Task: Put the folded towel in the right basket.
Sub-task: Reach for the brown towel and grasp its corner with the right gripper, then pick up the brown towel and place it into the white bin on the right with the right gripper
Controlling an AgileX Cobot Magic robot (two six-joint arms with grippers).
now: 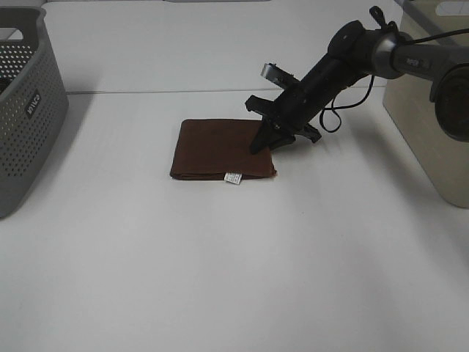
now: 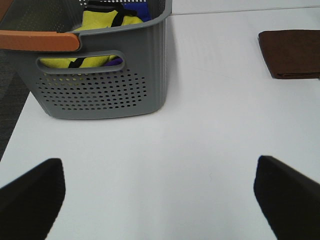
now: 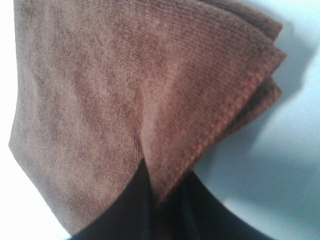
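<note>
Tabletop white, folded towel lying on it, edge clamped in right pincer (left pincer spread wide).

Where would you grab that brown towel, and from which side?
Its right edge, coming from the right. The towel lies flat, so only an edge offers something to pinch, and that one faces the right gripper, pinching there now.
</note>
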